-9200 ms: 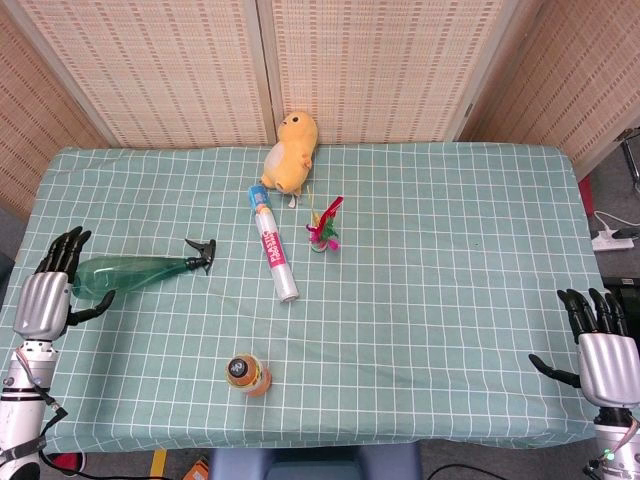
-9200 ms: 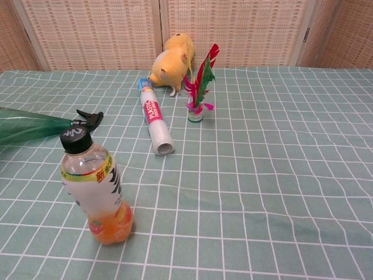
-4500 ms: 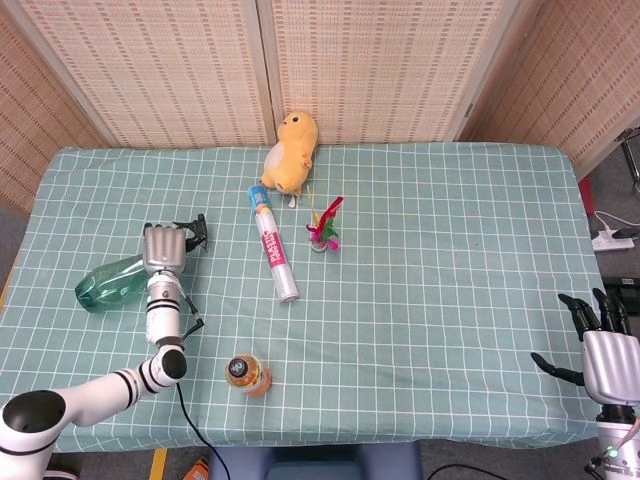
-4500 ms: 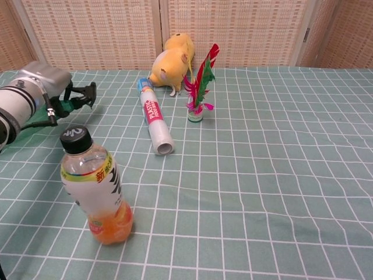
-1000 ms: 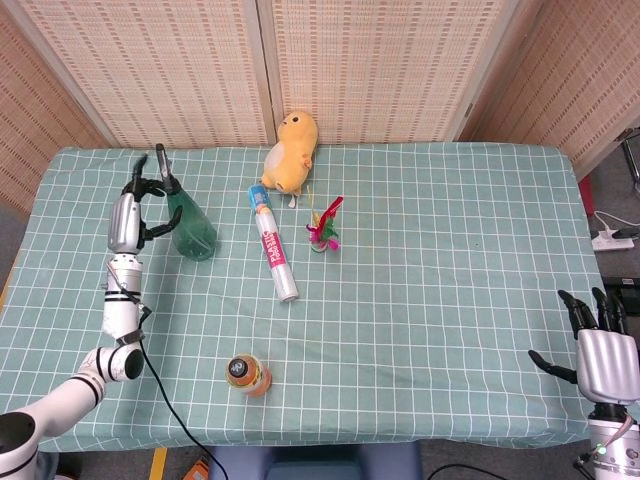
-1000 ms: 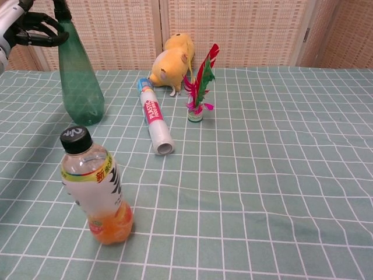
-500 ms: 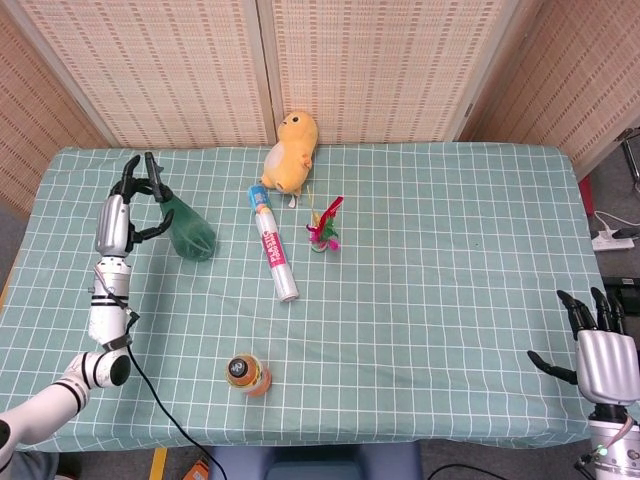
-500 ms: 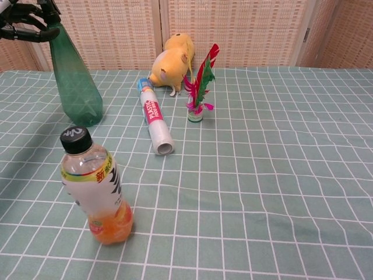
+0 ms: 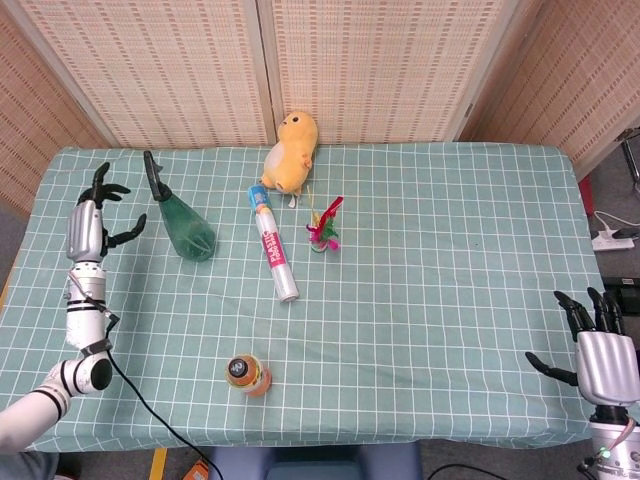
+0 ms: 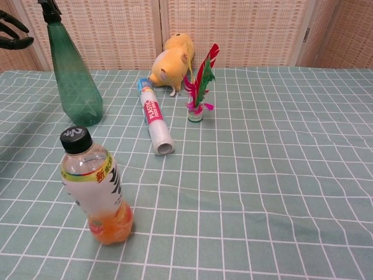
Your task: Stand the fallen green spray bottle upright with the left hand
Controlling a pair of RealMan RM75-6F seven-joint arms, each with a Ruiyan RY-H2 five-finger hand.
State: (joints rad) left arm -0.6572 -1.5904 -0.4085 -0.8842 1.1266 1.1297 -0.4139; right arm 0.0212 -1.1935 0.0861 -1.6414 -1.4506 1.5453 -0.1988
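Note:
The green spray bottle (image 9: 183, 226) stands upright on its base at the left of the table, black nozzle on top; the chest view shows the bottle (image 10: 73, 81) tall at the upper left. My left hand (image 9: 88, 222) hovers to the left of it with fingers spread, apart from the bottle and holding nothing. Only the fingertips of that hand (image 10: 13, 32) show at the chest view's left edge. My right hand (image 9: 600, 352) hovers open at the table's near right corner.
A white roll (image 9: 273, 256) lies lengthwise right of the bottle. A yellow plush chick (image 9: 290, 151) sits behind it, a pink-green feather shuttlecock (image 9: 323, 231) beside it. An orange drink bottle (image 9: 246, 375) stands near the front edge, large in the chest view (image 10: 96, 189).
My left hand has let go of the spray bottle's neck and drawn away to the left. The bottle stays standing. The right hand has not moved.

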